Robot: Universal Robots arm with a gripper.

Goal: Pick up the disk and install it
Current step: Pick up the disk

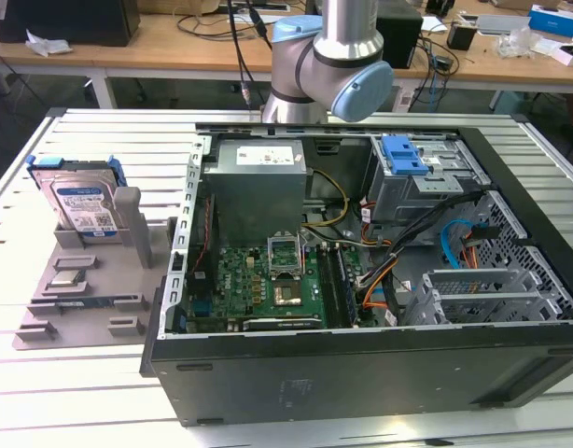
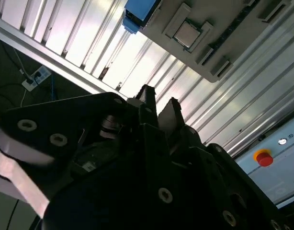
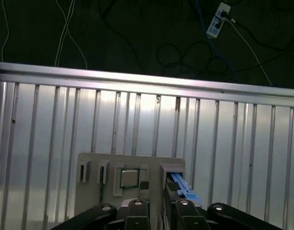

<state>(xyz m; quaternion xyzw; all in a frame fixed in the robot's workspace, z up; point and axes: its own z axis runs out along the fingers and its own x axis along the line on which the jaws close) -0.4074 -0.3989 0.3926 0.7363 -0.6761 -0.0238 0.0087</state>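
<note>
The disk (image 1: 81, 201), silver with a blue-and-white label and blue rails, leans upright in a grey holder tray (image 1: 76, 303) at the exterior view's left, outside the computer case. In the second wrist view my gripper (image 2: 160, 101) hangs high above the slatted table with a narrow gap between its black fingertips (image 2: 147, 94) and nothing in them. The disk's blue corner (image 2: 140, 12) and the holder tray (image 2: 219, 43) lie well beyond the fingertips. In the first wrist view the disk's blue edge (image 3: 184, 187) stands on the tray (image 3: 96, 191) just past the gripper (image 3: 160, 213).
An open computer case (image 1: 361, 364) with motherboard, cables and drive cages fills the middle of the slatted aluminium table (image 1: 109, 140). A blue latch (image 1: 401, 154) sits on the bay at the back. A processor chip (image 2: 187, 33) lies on the tray. A red stop button (image 2: 263, 157) sits beside the table.
</note>
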